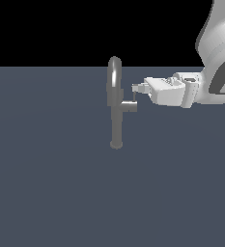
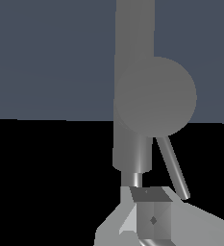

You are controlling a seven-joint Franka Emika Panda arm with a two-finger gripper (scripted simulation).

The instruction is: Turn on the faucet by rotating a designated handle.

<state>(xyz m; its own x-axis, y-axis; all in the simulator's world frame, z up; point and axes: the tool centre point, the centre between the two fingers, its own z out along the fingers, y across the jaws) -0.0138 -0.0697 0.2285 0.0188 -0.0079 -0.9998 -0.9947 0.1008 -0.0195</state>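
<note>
Fingers near handle rod.

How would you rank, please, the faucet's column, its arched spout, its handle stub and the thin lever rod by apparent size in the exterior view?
1. Arched spout, the largest.
2. Column, slightly smaller.
3. Handle stub.
4. Lever rod, the smallest, by the claw.

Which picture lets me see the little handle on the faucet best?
The wrist view. The handle is close up there: a big round stub end with its thin lever rod sticking out. In the exterior view the handle is just a small stub on the faucet, with the gripper by its rod.
</note>
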